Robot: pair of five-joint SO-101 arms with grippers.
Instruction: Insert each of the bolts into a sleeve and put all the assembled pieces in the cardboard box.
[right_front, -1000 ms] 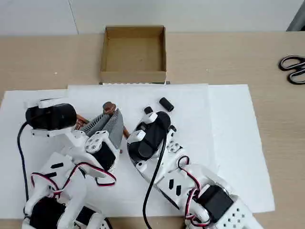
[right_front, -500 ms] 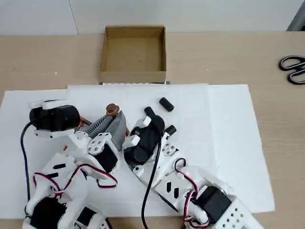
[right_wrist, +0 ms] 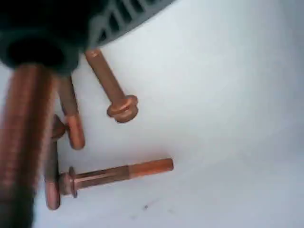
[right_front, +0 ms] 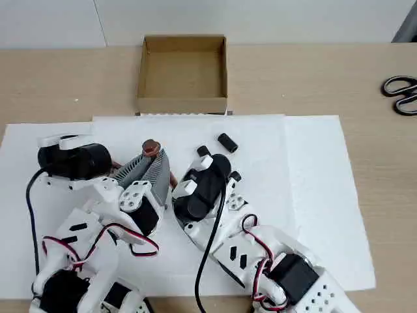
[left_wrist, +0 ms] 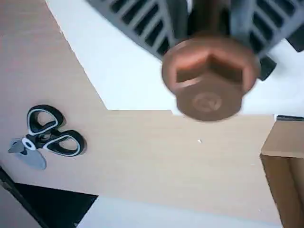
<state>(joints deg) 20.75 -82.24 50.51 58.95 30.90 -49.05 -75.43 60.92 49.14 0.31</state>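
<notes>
My left gripper [right_front: 151, 158] is shut on a copper bolt [right_front: 150, 146], whose hex head [left_wrist: 209, 80] sticks out past the grey ribbed fingers [left_wrist: 133, 19]. Just to its right, my right gripper [right_front: 203, 156] holds a black sleeve [right_wrist: 33, 45] with a blurred copper shaft [right_wrist: 19, 142] running from it. Several loose bolts [right_wrist: 111, 88] lie on the white paper below. One loose sleeve [right_front: 227, 142] lies ahead of the right gripper, and another [right_front: 234, 176] lies beside that arm. The open cardboard box [right_front: 182, 104] stands empty at the back.
White paper [right_front: 313, 169] covers the front of the wooden table. Black-handled scissors [right_front: 401, 94] lie at the far right edge. The two arms stand close together, and the box's corner [left_wrist: 285, 161] is beyond the left gripper.
The right gripper swung a little left, then came back to about where it was. The left arm shifted only slightly. Both grips are unchanged.
</notes>
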